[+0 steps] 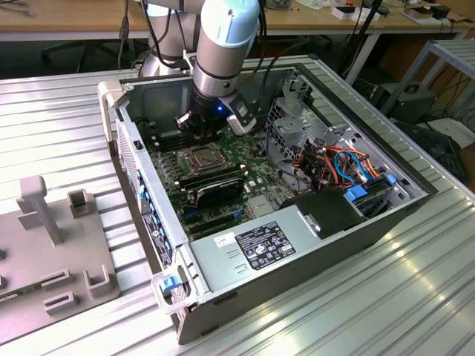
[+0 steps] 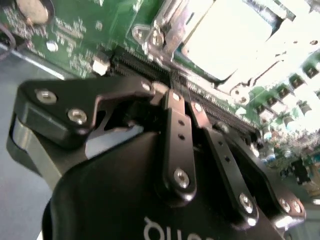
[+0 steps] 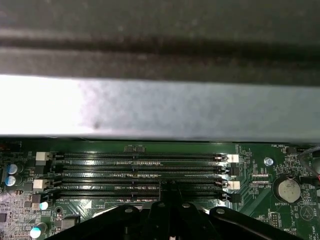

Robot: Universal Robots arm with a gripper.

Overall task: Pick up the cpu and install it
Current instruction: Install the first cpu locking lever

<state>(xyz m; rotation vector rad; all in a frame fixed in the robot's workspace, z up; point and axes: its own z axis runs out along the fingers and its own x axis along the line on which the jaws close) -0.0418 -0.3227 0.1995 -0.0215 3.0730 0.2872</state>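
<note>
Gripper clenched, fingertips together, empty, above the memory slots. CPU seated in socket, bright silver in the second wrist view, at five o'clock from the gripper in the exterior view.

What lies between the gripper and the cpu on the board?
In the second wrist view, an empty black memory slot and the socket's metal frame lie between the gripper and the cpu.

An open computer case lies on the slatted table, its motherboard on the floor inside. The cpu sits in the socket mid-board; the gripper hangs just above, toward the case's far wall. A fixture stands off the case's side at the exterior view's left.
</note>
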